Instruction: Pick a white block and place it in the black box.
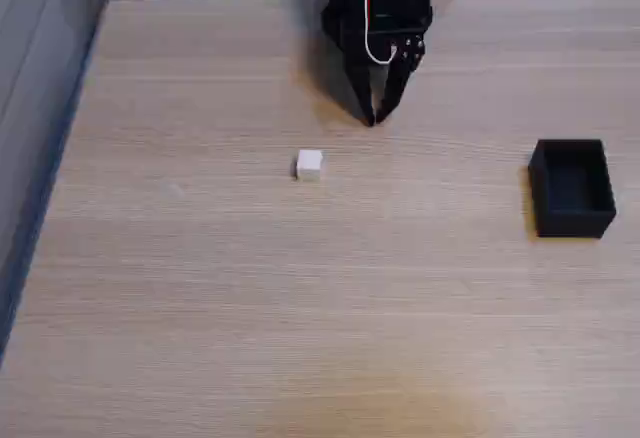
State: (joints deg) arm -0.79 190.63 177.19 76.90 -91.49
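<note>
Pale wood grain under matt plastic

My table [300,288] looks like light wood or wood-look laminate, with fine straight grain and a smooth, faintly sheened top. My gripper [377,116] looks like black plastic with a dull finish, and the red and white wires [371,18] on it have a smooth, slightly shiny coating. The white block [309,164] has plain matt faces. The black box [571,188] is matt too, thin-walled, with no shine.

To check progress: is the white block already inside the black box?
No, the white block lies on the table, far left of the black box.
</note>
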